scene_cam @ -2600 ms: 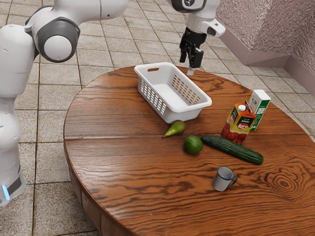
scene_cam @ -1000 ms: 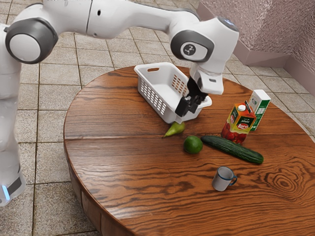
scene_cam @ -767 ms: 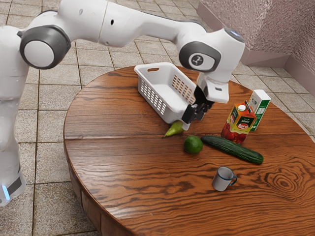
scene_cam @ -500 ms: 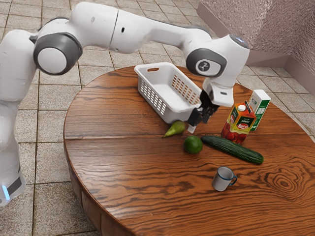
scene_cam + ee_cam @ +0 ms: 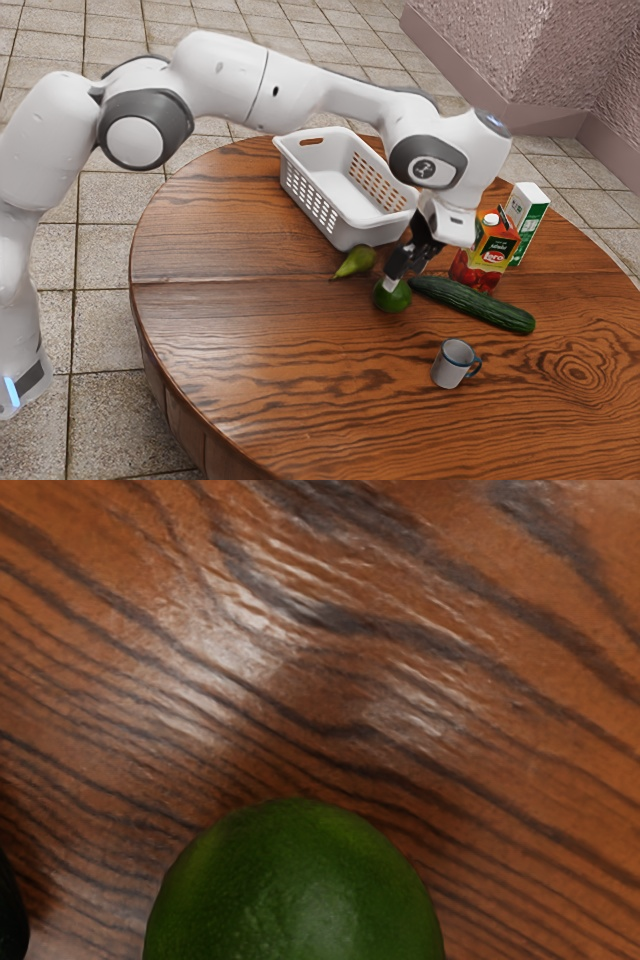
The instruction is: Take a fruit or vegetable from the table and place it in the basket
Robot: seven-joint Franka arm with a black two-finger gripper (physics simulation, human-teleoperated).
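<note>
My gripper (image 5: 404,276) is low over the table, open, right at the lime (image 5: 393,298). One pale fingertip overlaps the lime's upper part in the exterior view; the far finger is partly hidden. In the wrist view the round green lime (image 5: 295,890) lies just under the hand. A green pear (image 5: 355,262) and a long dark cucumber (image 5: 475,303) rest on the table to either side of the lime. The white basket (image 5: 350,232) stands behind the pear, with nothing seen inside it.
A red juice carton (image 5: 484,255) and a white-green carton (image 5: 528,222) stand beyond the cucumber, close to the hand. A grey mug (image 5: 453,364) sits on the wooden table (image 5: 250,350) towards the exterior view's lower right.
From above the basket's near end, my hand has moved past the pear and down to the lime. The fruits, cucumber and basket have kept their places.
</note>
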